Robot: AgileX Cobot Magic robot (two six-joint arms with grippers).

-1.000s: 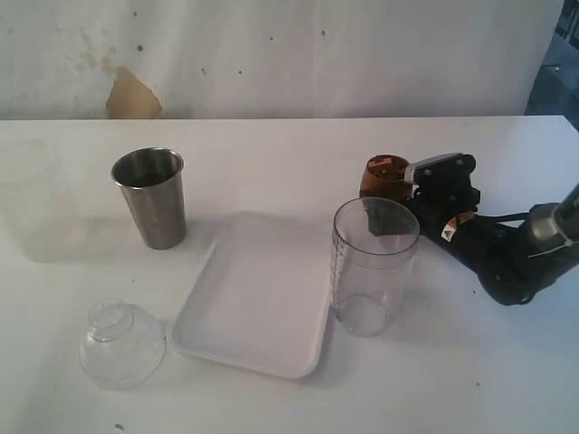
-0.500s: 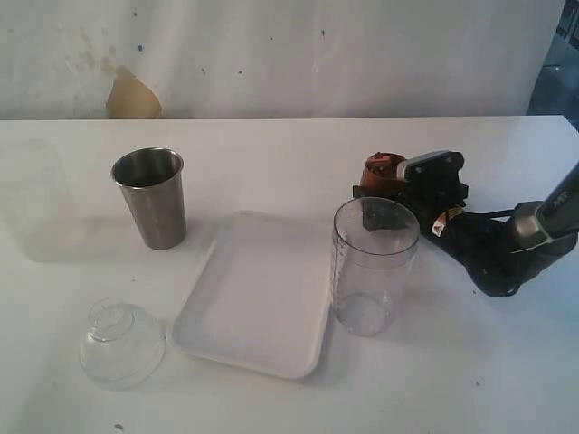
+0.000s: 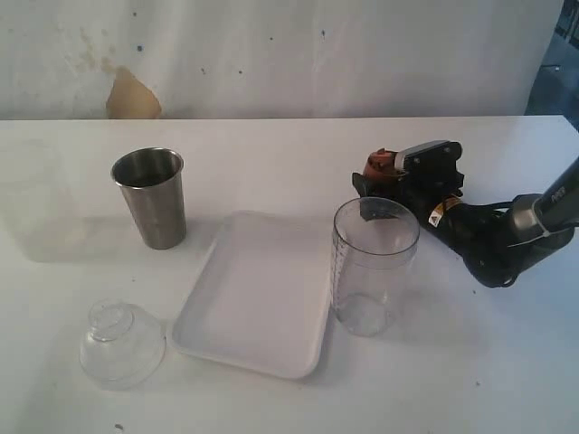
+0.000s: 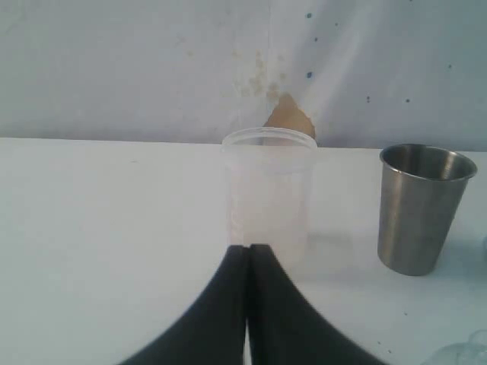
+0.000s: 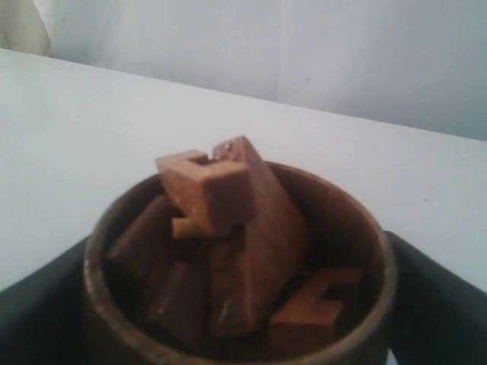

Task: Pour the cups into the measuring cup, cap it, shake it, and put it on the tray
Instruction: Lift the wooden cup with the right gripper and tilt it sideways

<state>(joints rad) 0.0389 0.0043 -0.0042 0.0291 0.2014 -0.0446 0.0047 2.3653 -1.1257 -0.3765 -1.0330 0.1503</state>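
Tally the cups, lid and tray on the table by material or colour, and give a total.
Steel: 1, tumbler
Wood: 1, wooden cup
Clear plastic: 2, measuring cup, domed lid
Frosted plastic: 1, frosted cup
White: 1, tray
Total: 6

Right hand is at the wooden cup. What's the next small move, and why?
Probably close the right hand on the wooden cup: its jaws straddle the upright cup, full of wood blocks, seemingly not yet tight. A firm grip is needed before lifting toward the measuring cup.
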